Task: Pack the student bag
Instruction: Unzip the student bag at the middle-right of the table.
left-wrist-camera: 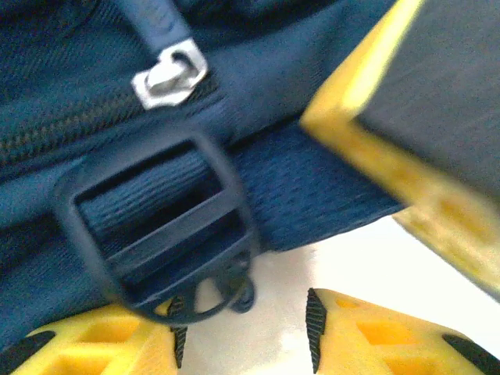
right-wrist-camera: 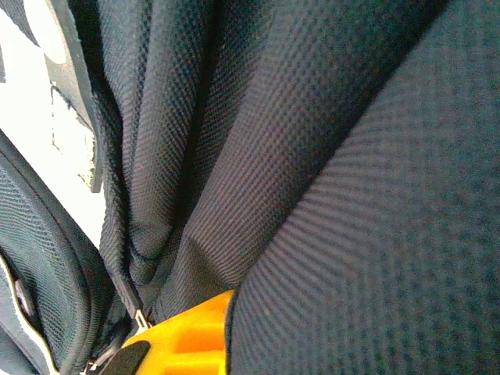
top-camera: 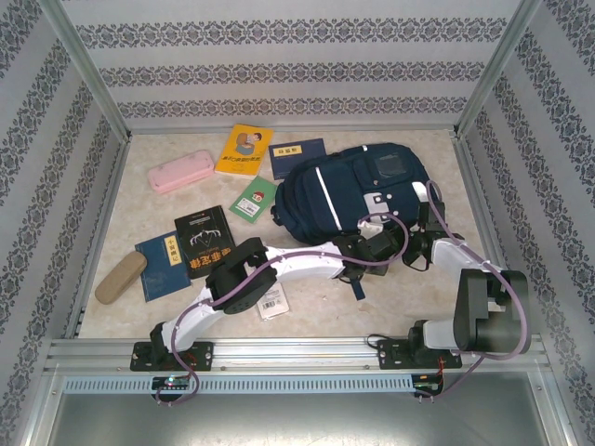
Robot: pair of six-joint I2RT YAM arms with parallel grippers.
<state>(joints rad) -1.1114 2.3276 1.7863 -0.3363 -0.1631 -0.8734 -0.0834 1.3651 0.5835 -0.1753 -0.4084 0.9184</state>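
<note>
Action at the student bag (top-camera: pixel 344 190), lying a little right of centre. Left gripper (left-wrist-camera: pixel 244 332) is part-open by its buckle (left-wrist-camera: pixel 156 226), nothing clamped. Right gripper (top-camera: pixel 416 243) is closed, pinching bag fabric. Black book (top-camera: pixel 204 240) on the left carries Chinese characters.

The big navy blue cloth backpack (top-camera: pixel 353 190) has thin white stripes and small grey patches. My left gripper (left-wrist-camera: pixel 246 328) is yellow with black pads. The long pink pencil case (top-camera: pixel 181 173) is plain. The flat table top (top-camera: pixel 409 297) is cream and blotchy. The side walls (top-camera: pixel 56 139) are white with grey flowery stripes.
</note>
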